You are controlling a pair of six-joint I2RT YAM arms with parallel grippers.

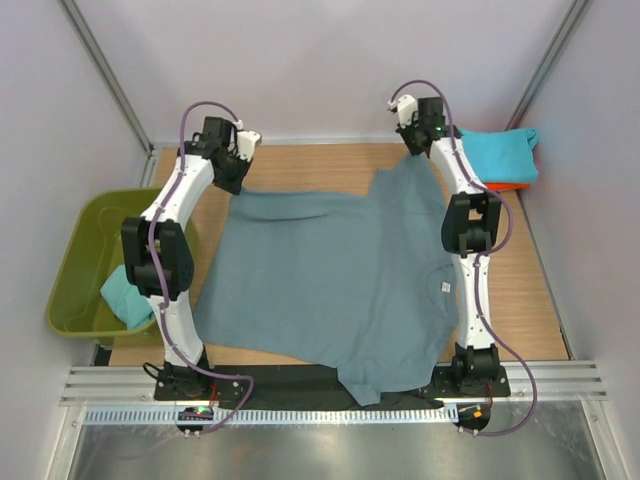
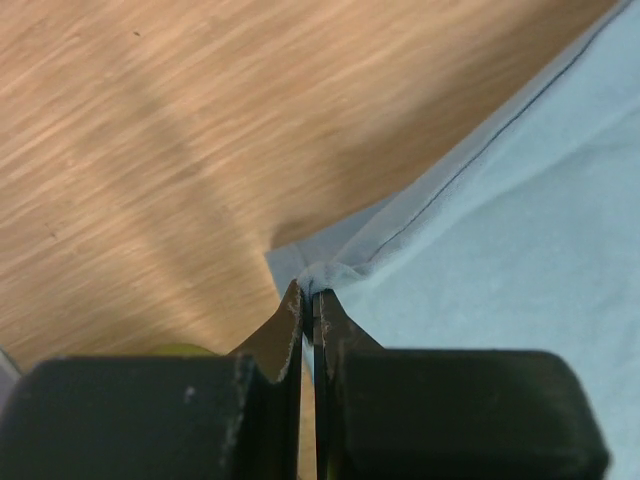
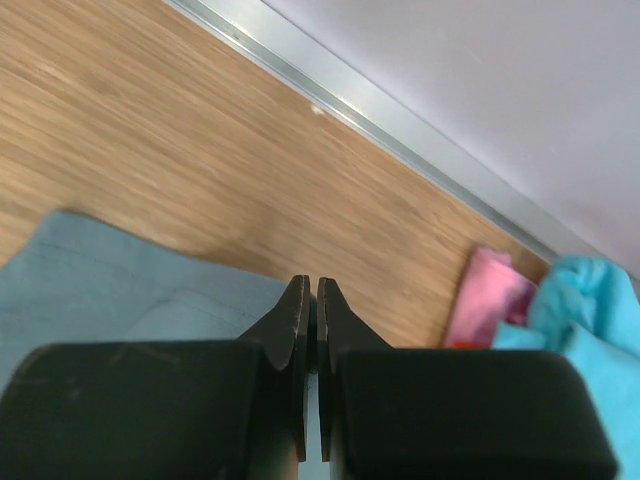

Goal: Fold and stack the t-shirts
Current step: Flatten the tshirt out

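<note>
Blue-grey t-shirt [image 2: 500, 280] corner within left pincer [image 2: 309, 296]

Fingers [image 2: 280, 340] pinch a corner of the blue-grey t-shirt [image 2: 500, 300] above the wooden table [image 2: 150, 150].

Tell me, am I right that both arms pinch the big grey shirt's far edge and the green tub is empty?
Not quite: the tub isn't empty; a turquoise shirt lies in it, as the top view shows. The grey shirt is pinched as you say.

Olive-green tub [image 1: 80, 268] beside wooden table [image 1: 320, 160]
</note>
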